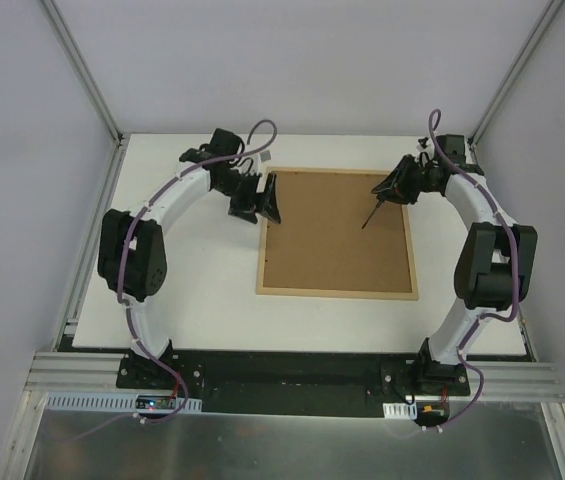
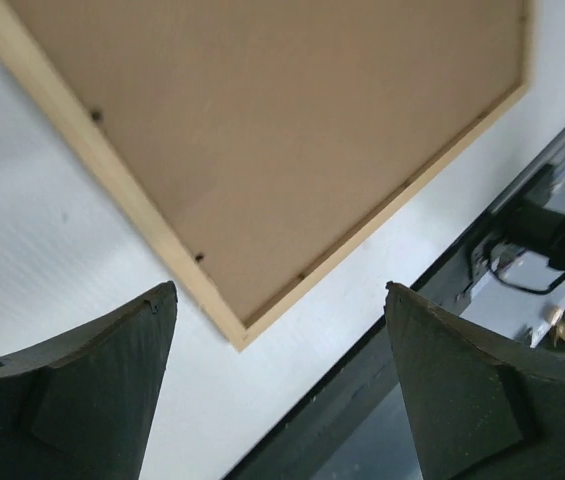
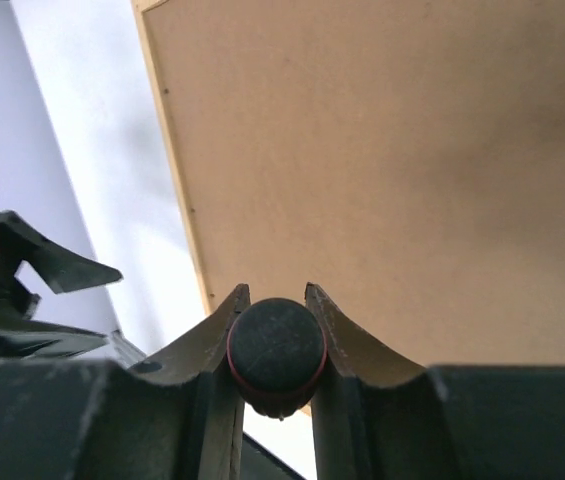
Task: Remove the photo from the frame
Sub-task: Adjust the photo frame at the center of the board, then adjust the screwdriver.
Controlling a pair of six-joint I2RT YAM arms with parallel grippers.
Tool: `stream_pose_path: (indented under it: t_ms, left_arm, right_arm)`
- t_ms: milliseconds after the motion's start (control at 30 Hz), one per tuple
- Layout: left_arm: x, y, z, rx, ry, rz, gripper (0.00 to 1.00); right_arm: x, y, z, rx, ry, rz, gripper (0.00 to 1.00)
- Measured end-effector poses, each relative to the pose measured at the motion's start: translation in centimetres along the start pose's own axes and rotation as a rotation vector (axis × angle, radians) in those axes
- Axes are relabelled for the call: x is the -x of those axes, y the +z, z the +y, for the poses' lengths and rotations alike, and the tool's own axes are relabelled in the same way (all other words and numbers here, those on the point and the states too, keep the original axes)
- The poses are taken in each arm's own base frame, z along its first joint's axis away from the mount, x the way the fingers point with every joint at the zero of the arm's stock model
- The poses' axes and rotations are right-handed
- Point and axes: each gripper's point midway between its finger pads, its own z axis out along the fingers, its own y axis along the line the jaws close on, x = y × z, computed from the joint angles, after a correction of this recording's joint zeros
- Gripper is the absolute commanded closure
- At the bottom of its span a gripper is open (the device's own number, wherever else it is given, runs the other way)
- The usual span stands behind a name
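Brown frame [image 1: 337, 232] back up; left pincer [image 2: 280, 292] apart; right pincer [image 3: 277, 292] clamps dark stick [image 3: 276, 345], tip seen only overhead.

The frame [image 1: 337, 232] lies flat and face down on the white table [image 1: 192, 290], slightly right of centre. Its plain brown fibreboard back faces up inside a thin light-wood border. Small dark marks sit along the border's inner edge.

The top camera sits high behind the arm bases [image 1: 152, 365], facing down toward 12 o'clock over the whole table [image 1: 192, 300]. Wrist cameras hang close above the frame [image 1: 337, 235], left at its 10 o'clock, right at 2 o'clock; all views share its brown back.
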Motion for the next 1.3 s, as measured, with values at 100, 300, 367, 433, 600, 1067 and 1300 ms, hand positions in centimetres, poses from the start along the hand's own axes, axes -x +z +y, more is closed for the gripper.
stream_pose_path:
  t_ms: [100, 300, 367, 433, 600, 1067, 1300]
  left_arm:
    - [4.1, -2.7, -3.2, -0.106, 0.089, -0.100, 0.13]
    - [7.6, -1.7, -10.6, -0.341, 0.261, -0.098, 0.12]
    - [7.5, 0.1, -11.6, -0.385, 0.271, -0.055, 0.12]
    - [7.2, 2.4, -12.2, -0.428, 0.256, 0.000, 0.12]
    - [5.6, 5.8, -12.7, -0.501, 0.202, 0.110, 0.15]
    - [4.9, 4.9, -15.2, -0.620, 0.176, 0.158, 0.75]
    - [4.7, 5.1, -15.0, -0.634, 0.147, 0.171, 1.00]
  right_arm:
    - [-0.8, 1.4, 0.8, 0.069, 0.074, 0.006, 0.99]
    - [-2.7, 3.8, 3.2, 0.209, 0.170, 0.030, 0.99]
    - [-3.1, 4.2, 4.6, 0.259, 0.181, 0.036, 0.99]
    - [-3.3, 4.5, 6.0, 0.319, 0.180, 0.036, 0.99]
    - [-3.9, 4.6, 8.7, 0.415, 0.182, 0.051, 0.99]
    - [-3.9, 4.2, 10.9, 0.510, 0.164, 0.045, 0.99]
    - [-4.6, 4.1, 11.5, 0.539, 0.127, 0.059, 0.70]
